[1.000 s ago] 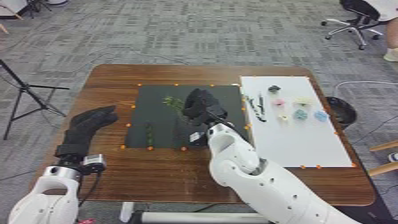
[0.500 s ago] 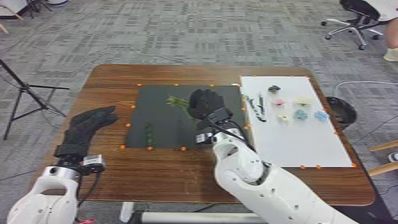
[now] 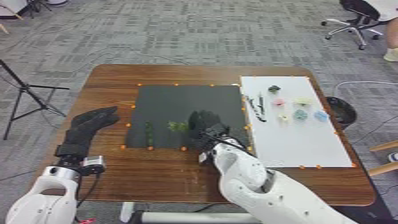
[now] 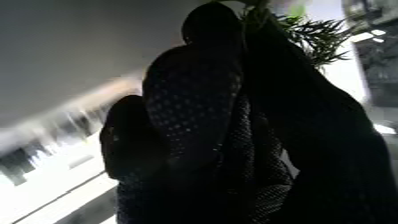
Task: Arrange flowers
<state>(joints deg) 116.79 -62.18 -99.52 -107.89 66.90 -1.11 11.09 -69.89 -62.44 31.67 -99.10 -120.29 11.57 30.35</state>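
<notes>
Now the green sprig [image 3: 177,127] lies nearer to me than it did a moment ago: it was farther up the dark mat [image 3: 169,102], and it has come down alongside the first green stem [image 3: 149,134], with a gap between the two. My right hand [image 3: 206,123] has come back with it, and in the wrist view the leaves [image 4: 318,37] stick out at the tips of my glove, where I am pinching the sprig between thumb and fingers. (Whether its lower end touches the mat, I can't tell.)

For the arrangement, I take this to mean that a second piece of greenery is about to join the first, still at an early step. What it calls for next, I judge, is lining it up beside that stem and letting go gently; thin foliage could cling to the glove and shift as I pull away.

Beyond the mat, nothing has moved. On the white sheet [image 3: 306,145] to my right, the pink flower [image 3: 278,102], the cream flower [image 3: 303,100], the yellow flower [image 3: 284,118], the teal flower [image 3: 300,115] and the light blue flower [image 3: 321,116] still wait. My left hand [image 3: 90,125] rests at the table's left side, fingers extended, holding nothing.
</notes>
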